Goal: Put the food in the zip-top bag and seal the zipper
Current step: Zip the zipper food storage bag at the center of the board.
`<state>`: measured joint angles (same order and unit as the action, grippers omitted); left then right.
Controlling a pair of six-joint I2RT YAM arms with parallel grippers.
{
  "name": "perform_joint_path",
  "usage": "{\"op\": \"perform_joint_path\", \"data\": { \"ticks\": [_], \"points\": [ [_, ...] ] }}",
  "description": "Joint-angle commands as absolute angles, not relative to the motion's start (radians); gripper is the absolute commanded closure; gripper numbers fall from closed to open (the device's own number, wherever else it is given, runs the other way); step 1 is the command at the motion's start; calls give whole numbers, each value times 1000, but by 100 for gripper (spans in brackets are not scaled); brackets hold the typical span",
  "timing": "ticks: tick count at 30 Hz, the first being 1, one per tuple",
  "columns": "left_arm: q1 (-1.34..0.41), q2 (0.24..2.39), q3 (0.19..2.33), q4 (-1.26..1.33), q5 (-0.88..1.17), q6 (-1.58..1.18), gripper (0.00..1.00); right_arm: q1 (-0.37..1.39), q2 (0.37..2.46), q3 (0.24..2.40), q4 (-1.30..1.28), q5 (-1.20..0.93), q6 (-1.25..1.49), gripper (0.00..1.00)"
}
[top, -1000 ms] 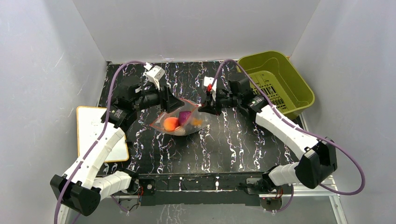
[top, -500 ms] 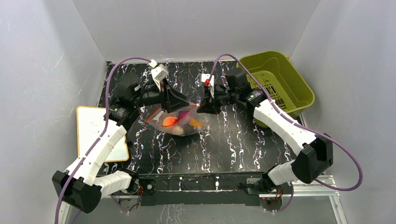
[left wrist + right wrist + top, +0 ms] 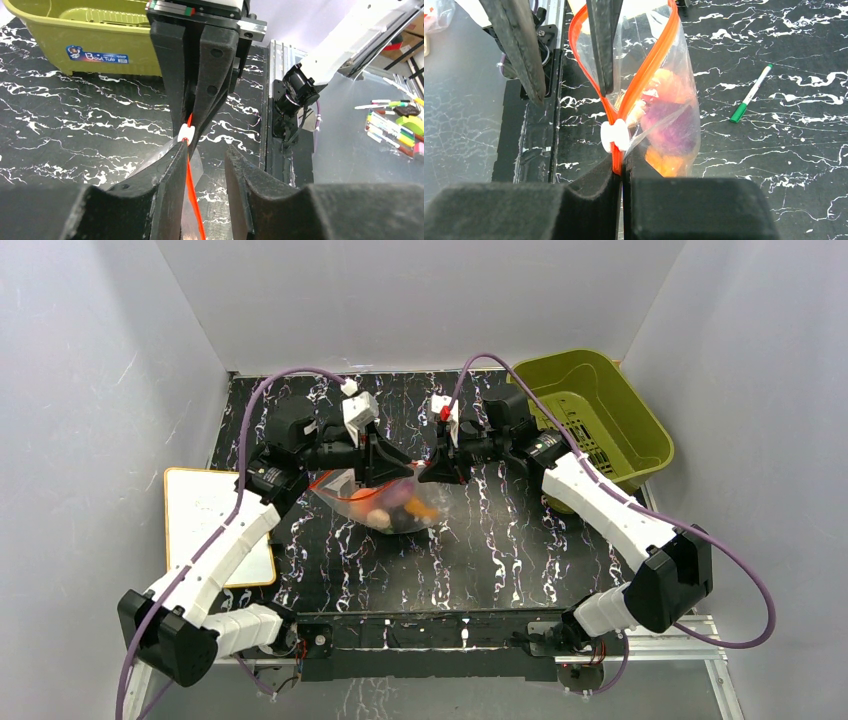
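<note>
— Nearest first: what hangs there?
— The zip-top bag (image 3: 372, 500), slung over the table (image 3: 480, 560) between the arms, sagging toward 6 o'clock. The food (image 3: 671, 112) is inside: purple, orange and pale pieces bunched at the bottom.
— The tools?
— At the bag's 1 o'clock corner the right gripper (image 3: 620, 165) is clamped tight on the end of the zipper (image 3: 194, 200), the white slider (image 3: 614, 136) just beyond its fingertips. At 11 o'clock the left gripper (image 3: 205, 151) has its jaws apart, gripping nothing. The orange strip runs between them, against one finger.
— Both lips?
— Only one, judging by the right wrist view: one finger seems to sit inside the mouth, and the lips part into a loop past the slider. Sealing is not yet done.
— How to do it well?
— Use the right side as anchor and pull the strip taut so the lips meet. Get both lips, or the slider itself, between the left jaws before closing, then run straight along the strip. Pinching one lip would only drag the bag.
— Farther out?
— A green-capped pen (image 3: 751, 93) on the table, at 2 o'clock of the bag in the right wrist view, and the green basket (image 3: 590, 380) at 2 o'clock in the top view, both well apart.
</note>
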<state>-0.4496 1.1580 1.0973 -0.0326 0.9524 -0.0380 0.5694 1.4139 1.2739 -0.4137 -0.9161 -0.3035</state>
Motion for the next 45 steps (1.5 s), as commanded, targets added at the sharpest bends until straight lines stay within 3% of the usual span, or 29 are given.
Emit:
{"op": "perform_joint_path", "data": {
  "ticks": [1,11,19,29,39,45],
  "points": [
    [-475,1165,1120,-41,963,57,70,573,1410,1312,-342,-965,-282,100],
    [-502,1200,1137,-46,920,91,69,572,1397,1293,-320,-972,-259,100],
    [-501,1165,1134,-13,868,92,56,574,1390,1288,-339,-979,-269,100],
    [-501,1151,1129,23,872,84,51,574,1399,1313,-406,-991,-339,100],
    [-501,1128,1098,20,949,97,53,576,1350,1295,-430,-995,-414,100],
    [-500,1150,1105,23,960,111,61,581,1348,1298,-425,-988,-404,100]
  ]
}}
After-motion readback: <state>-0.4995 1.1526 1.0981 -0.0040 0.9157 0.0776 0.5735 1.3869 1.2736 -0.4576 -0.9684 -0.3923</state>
